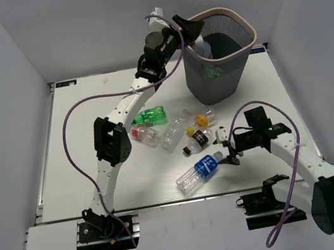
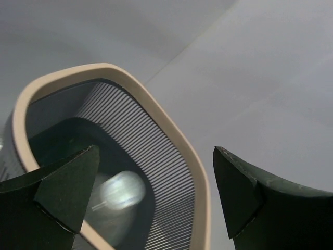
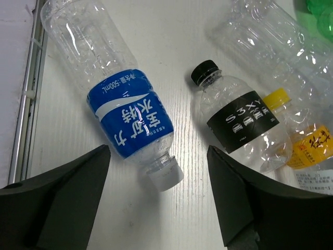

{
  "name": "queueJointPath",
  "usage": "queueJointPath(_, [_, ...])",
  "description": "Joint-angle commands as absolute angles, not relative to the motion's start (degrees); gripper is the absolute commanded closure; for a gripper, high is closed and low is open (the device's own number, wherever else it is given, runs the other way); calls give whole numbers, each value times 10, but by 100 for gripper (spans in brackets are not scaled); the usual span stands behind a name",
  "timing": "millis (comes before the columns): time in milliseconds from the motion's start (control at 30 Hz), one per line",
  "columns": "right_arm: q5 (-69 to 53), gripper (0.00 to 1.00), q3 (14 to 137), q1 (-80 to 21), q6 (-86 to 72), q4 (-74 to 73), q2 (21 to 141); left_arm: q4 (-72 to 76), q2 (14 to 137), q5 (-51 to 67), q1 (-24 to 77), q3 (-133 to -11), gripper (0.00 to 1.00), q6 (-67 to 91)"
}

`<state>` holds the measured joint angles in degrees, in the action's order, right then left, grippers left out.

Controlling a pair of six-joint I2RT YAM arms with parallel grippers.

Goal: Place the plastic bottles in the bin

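Left claw (image 2: pixel 156 150) hangs wide and empty over the bin (image 1: pixel 225 86), ribbed grey mesh under a smooth beige rim. A pale blur inside is likely a bottle (image 2: pixel 118 191) dropping, so this step looks like release. More thin, crinkly bottles (image 1: pixel 174 134) lie loose on the white counter (image 1: pixel 87 106). Right claw (image 3: pixel 158 150) gapes above the blue bottle (image 3: pixel 125 122). Next, I judge, it must lower and pinch that slippery round body.

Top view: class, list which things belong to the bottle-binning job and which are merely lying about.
Job: bin; green bottle; red-label bottle; plain clear bottle; yellow-label bottle; black-label bottle; blue-label bottle.
Not the job's: purple cables; table.
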<state>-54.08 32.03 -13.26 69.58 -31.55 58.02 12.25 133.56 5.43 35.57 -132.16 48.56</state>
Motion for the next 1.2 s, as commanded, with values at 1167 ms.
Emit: queueJointPath(1167, [-417, 55, 424, -316, 889, -395, 829, -281, 631, -147, 354, -474, 0, 599])
